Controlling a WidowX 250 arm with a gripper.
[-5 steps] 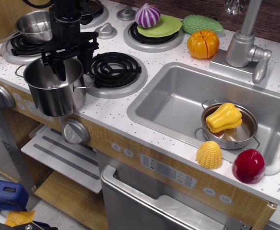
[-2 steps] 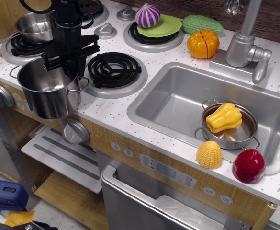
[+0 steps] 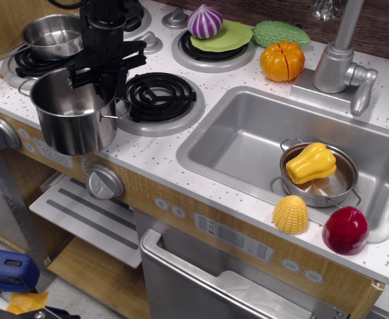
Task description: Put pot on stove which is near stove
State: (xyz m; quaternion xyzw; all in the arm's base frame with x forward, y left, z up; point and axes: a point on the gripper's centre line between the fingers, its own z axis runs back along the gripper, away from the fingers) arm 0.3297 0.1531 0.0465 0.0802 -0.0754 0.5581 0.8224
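One pot (image 3: 71, 119), tall, shiny steel, sits left of one black coil stove (image 3: 157, 97), overhanging the counter's (image 3: 147, 149) front edge. One black gripper (image 3: 105, 81) is clamped on the pot's right rim. One smaller saucepan (image 3: 53, 36) rests on the rear-left burner. One shallow bowl (image 3: 320, 181) holding a yellow pepper (image 3: 310, 161) lies in the sink (image 3: 247, 133).

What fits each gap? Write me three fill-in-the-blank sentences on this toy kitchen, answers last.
1. The gripper grips the rim of the ____.
2. The front stove lies to the pot's ____ in the picture.
3. The bowl in the sink holds a ____ pepper.
Answers: pot; right; yellow
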